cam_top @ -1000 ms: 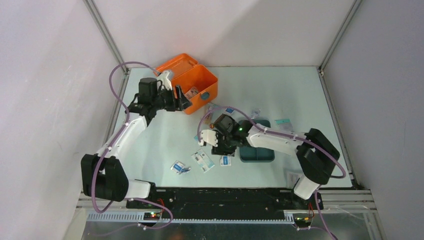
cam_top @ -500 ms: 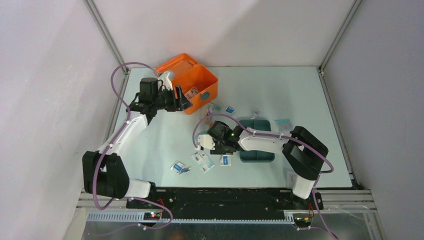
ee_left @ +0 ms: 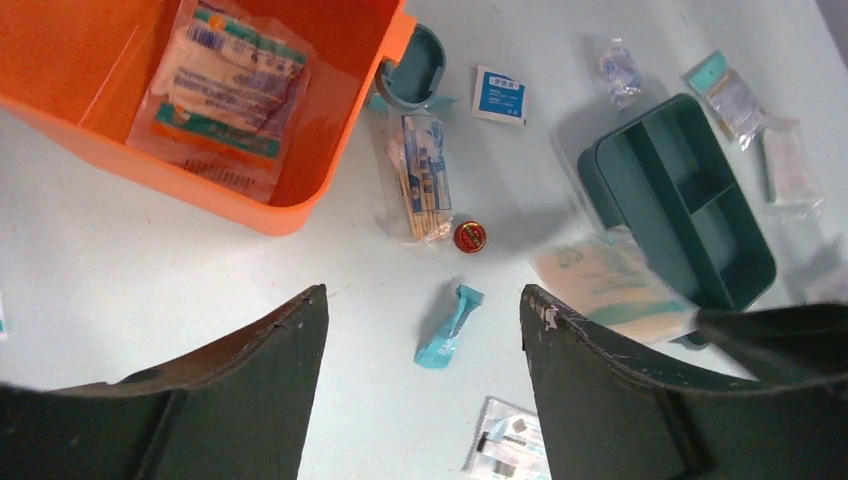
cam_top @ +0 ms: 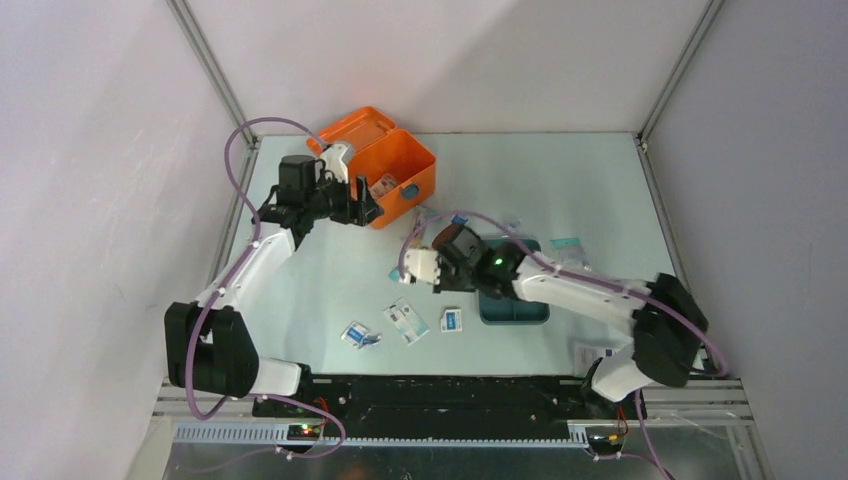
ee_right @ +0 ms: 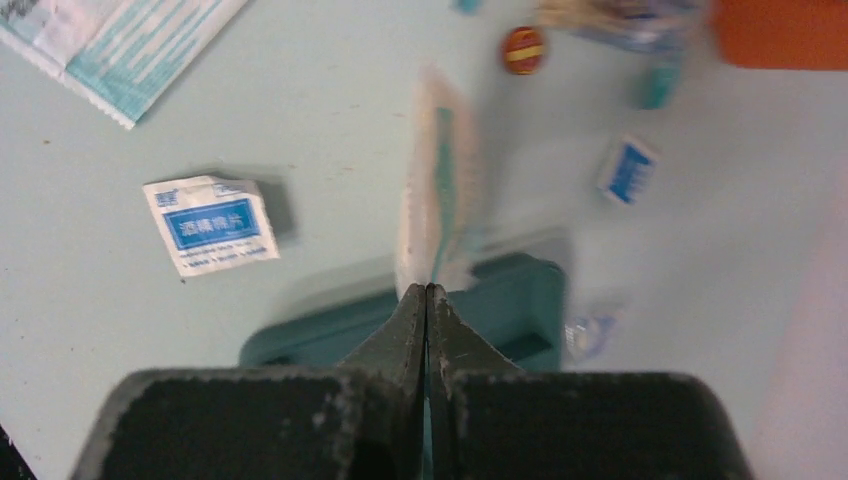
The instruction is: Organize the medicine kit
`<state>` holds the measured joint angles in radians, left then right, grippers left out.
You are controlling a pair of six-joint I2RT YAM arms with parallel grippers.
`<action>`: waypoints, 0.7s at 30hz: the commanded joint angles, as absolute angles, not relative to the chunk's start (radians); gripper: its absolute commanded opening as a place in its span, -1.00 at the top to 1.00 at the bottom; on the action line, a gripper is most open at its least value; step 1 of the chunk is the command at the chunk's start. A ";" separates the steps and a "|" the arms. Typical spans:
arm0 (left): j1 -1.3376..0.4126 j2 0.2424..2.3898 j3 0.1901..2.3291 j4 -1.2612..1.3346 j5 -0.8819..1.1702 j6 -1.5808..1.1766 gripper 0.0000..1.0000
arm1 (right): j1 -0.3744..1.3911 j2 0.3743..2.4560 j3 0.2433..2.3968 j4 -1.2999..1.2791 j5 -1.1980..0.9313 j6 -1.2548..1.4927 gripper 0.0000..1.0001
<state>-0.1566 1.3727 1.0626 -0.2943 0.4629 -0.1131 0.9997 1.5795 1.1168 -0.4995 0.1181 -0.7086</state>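
Right end effector [ee_right: 427,290] pinches a white-teal packet [ee_right: 440,190]; left end effector [ee_left: 420,300] gapes wide beside the medicine kit [ee_left: 60,60].

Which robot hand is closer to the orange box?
Left. The left hand hangs open beside the orange medicine kit; the right hand is farther off, by the teal tray, pinching a white packet.

The left arm reaches toward the far left, the left gripper [ee_left: 420,300] with its jaws spread wide. The right arm stretches leftward across the middle, the right gripper [ee_right: 427,290] pinched tight on a flat packet [ee_right: 437,190].
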 commanded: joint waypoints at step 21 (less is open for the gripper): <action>-0.483 1.470 1.215 -0.207 0.966 0.426 -0.55 | 0.594 1.377 1.393 -0.641 -0.403 -0.578 1.00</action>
